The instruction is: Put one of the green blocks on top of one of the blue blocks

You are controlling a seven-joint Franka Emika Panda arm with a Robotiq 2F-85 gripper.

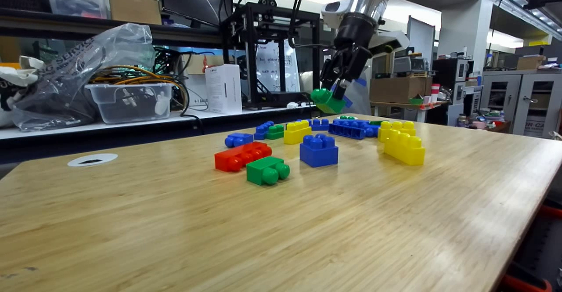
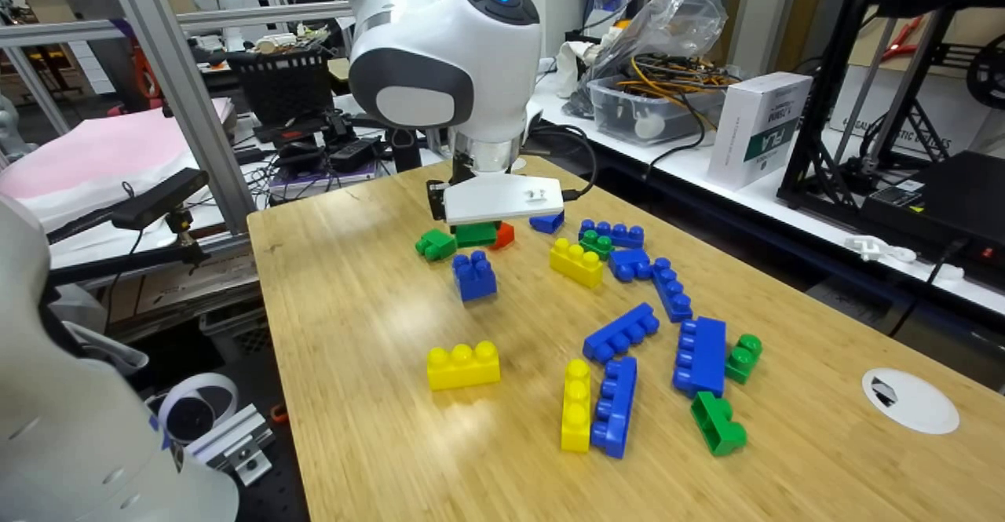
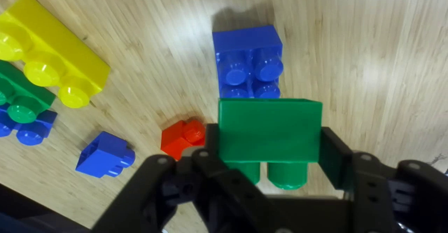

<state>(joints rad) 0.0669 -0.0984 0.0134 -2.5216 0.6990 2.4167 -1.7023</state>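
Note:
My gripper (image 1: 332, 88) is shut on a small green block (image 1: 328, 101) and holds it tilted in the air, above the table. In the wrist view the two fingers (image 3: 271, 150) press the held green block (image 3: 269, 131) from both sides, its studs facing back toward the palm. The chunky blue block (image 1: 319, 152) stands studs up on the table. In the wrist view the blue block (image 3: 246, 59) lies beyond the held block, which hides its near part. Another green block (image 1: 263, 171) lies on its side near the red block. In an exterior view the wrist hides my fingers above the held block (image 2: 476, 234).
A red block (image 1: 241, 156) lies beside the loose green block. Yellow blocks (image 2: 463, 365) (image 2: 575, 261), flatter blue blocks (image 2: 699, 355) and more small green blocks (image 2: 743, 357) (image 2: 716, 424) are spread over the wooden table (image 2: 369, 396). A shelf with a box (image 2: 759, 129) runs alongside.

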